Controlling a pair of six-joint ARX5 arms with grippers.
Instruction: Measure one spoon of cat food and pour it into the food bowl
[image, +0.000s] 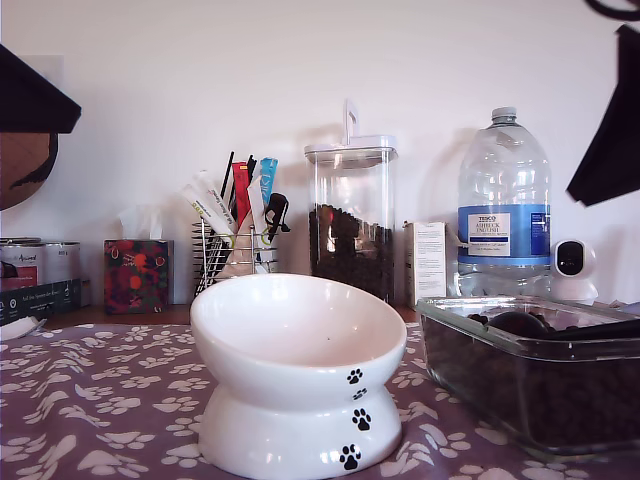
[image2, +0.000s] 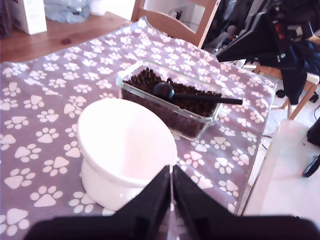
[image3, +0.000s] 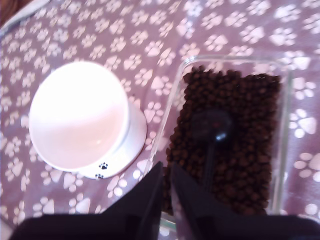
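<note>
1. The spoon (image3: 212, 131) is lying on the cat food (image3: 240, 120) in the glass dish (image2: 205, 119), bowl-end domed up, its handle running along the dish's long side.
2. My second claw (image3: 166, 200) is hanging directly over the dish with its jaws drawn nearly together and gripping nothing; the handle's end is lying just beyond its tips, pointing back toward it.
3. My first claw (image2: 171, 192) is hovering over the near rim of the food bowl (image2: 125, 145), jaws likewise pressed close and empty; from it the spoon is lying past the bowl, handle crosswise. By my reckoning the second arm is the nearer for the pickup.
4. The bowl is sitting empty on the paw-print cloth of the desk, just beside the dish.
5. The exterior view is showing what the wrist views are mostly not: the kibble canister (image: 350, 215), water bottle (image: 503, 205) and utensil rack (image: 232, 250) behind. In it the spoon is barely showing over the dish rim.
</note>
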